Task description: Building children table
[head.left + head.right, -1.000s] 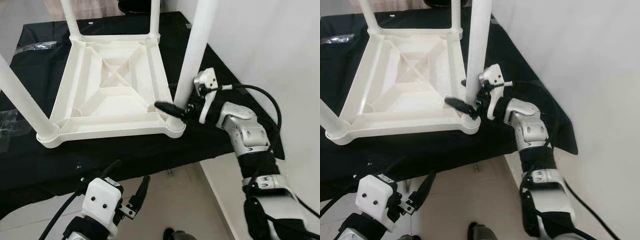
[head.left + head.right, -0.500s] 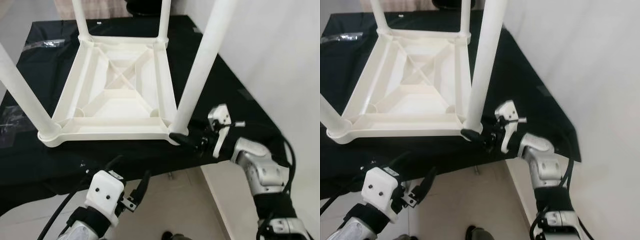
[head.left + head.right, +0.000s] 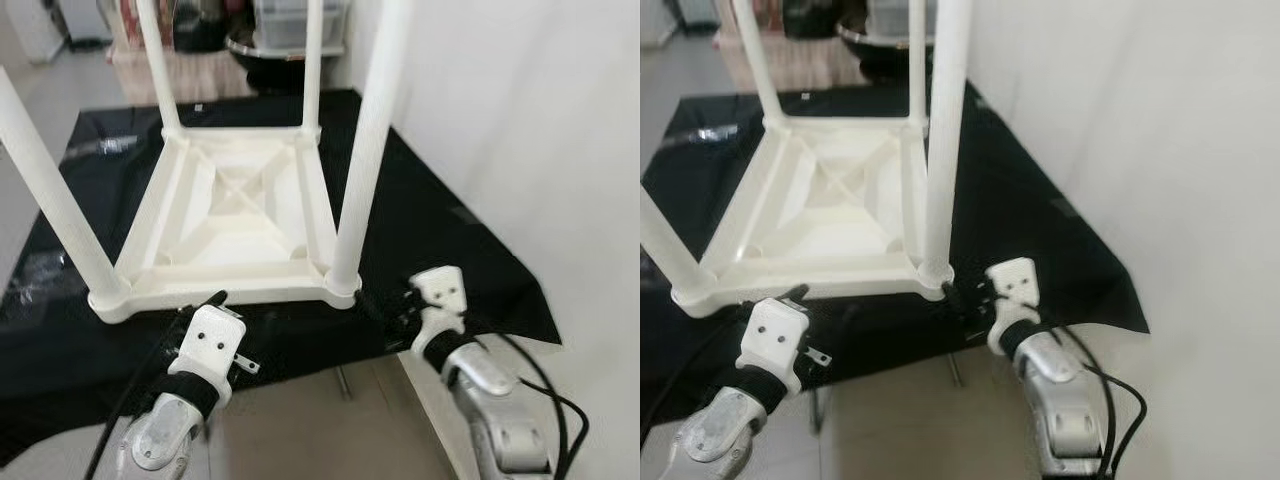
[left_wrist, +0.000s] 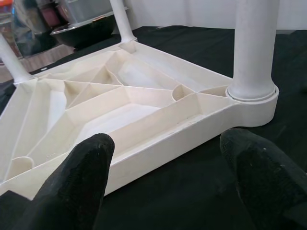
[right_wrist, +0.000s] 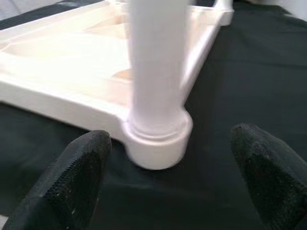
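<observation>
Children's table, white plastic, lies upside down on black-draped surface, four legs pointing up. Right gripper at surface's near edge, just short of near-right leg socket, fingers spread wide either side, grasping nothing. Left gripper at near edge too, facing table's near rail, fingers parted, empty, apart from plastic. White wall on right; dark bowl beyond surface.
</observation>
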